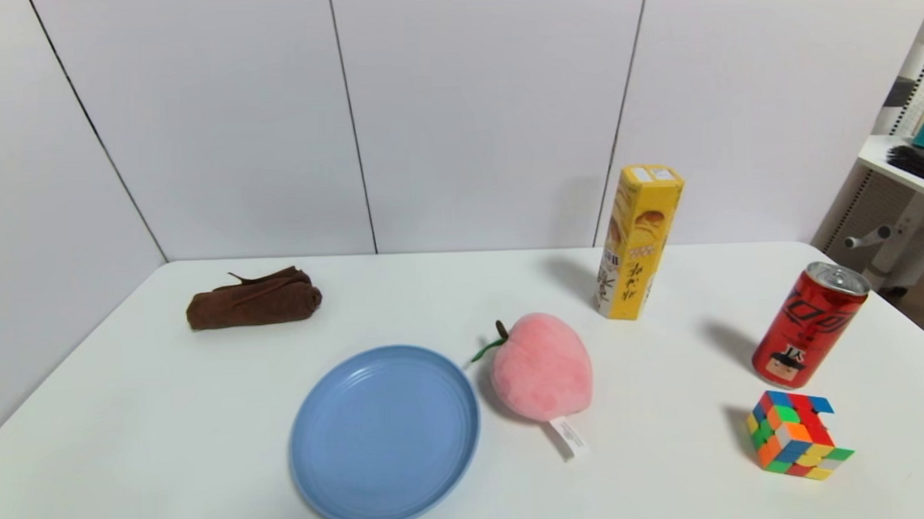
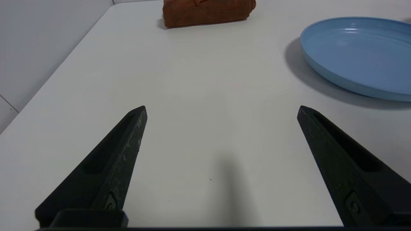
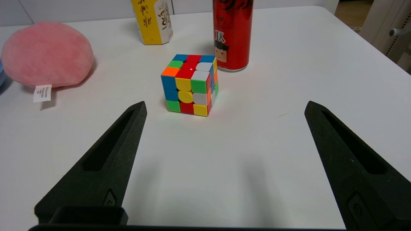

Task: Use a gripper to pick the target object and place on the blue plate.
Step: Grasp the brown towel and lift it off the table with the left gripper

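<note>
White table shows nothing done yet: the towel lies far left, well apart from the bare plate near centre, while left gripper and right gripper hang spread wide, holding nothing.

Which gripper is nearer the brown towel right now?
Left. The left gripper faces the brown towel across bare table; the right gripper sits by the cube, far side.
</note>
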Controlling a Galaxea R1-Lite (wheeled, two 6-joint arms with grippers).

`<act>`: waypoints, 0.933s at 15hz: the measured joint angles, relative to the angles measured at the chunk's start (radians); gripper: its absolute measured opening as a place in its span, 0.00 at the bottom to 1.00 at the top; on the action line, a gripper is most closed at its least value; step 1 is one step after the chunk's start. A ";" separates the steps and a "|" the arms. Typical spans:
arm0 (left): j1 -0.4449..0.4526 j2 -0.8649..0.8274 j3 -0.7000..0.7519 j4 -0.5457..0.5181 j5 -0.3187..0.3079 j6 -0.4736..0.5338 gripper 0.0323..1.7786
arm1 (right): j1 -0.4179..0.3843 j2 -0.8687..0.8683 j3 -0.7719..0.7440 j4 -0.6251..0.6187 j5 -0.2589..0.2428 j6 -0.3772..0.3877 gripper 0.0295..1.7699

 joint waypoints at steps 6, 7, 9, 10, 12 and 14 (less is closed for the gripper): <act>-0.007 0.363 -0.300 -0.051 0.000 0.011 0.95 | 0.000 0.000 0.000 0.000 0.000 0.000 0.96; -0.008 0.457 -0.405 -0.056 0.000 0.011 0.95 | 0.000 0.000 0.000 0.000 0.000 0.000 0.96; -0.005 0.647 -0.639 -0.041 -0.001 0.010 0.95 | 0.000 0.000 0.000 0.000 0.000 0.000 0.96; -0.003 0.741 -0.758 -0.021 -0.002 0.010 0.95 | 0.000 0.000 0.000 0.000 0.000 0.000 0.96; 0.001 0.944 -0.995 0.038 -0.003 0.010 0.95 | 0.000 0.000 0.000 0.000 0.000 0.000 0.96; 0.008 1.138 -1.203 0.091 -0.013 0.012 0.95 | 0.000 0.000 0.000 0.000 -0.001 0.000 0.96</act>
